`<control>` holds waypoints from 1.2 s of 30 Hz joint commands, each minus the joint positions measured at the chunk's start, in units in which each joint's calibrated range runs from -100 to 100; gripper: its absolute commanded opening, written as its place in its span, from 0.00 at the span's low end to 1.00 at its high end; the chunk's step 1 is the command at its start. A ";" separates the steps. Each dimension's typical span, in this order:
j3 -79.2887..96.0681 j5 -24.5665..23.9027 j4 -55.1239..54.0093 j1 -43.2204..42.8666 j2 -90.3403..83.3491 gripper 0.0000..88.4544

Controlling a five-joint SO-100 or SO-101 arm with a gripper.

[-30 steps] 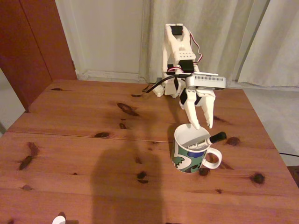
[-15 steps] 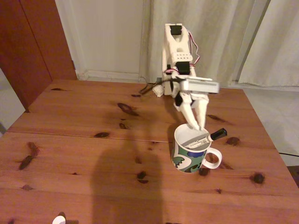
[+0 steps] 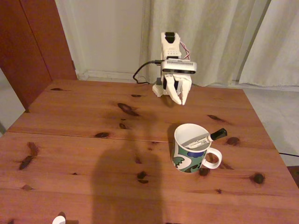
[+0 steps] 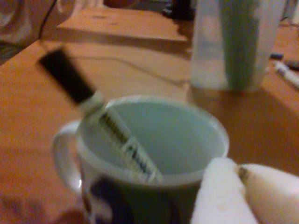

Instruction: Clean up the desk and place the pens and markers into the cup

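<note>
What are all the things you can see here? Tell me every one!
Reddish-brown wooden table: one, with dark knots, under everything.
White ceramic mug with green and blue pattern: one, on the right side of the table in the fixed view.
Slim white marker with black cap: one, leaning inside the mug, cap sticking out over the rim.
See-through cup: one, pale with something green inside, behind the mug in the wrist view; blurry.
Small white thing: one, at the bottom edge; cannot tell what.
Pale curtains: behind the table.
Black cable: one, beside the arm.
Robot arm: one, white, at the table's far edge, jaws together, empty.
</note>
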 commanded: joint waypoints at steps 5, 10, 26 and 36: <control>2.97 0.52 27.73 1.60 -14.29 0.01; 2.97 3.40 48.98 1.60 -18.59 0.01; 2.52 7.70 83.81 1.69 -27.11 0.01; 2.52 7.33 83.81 1.60 -27.44 0.01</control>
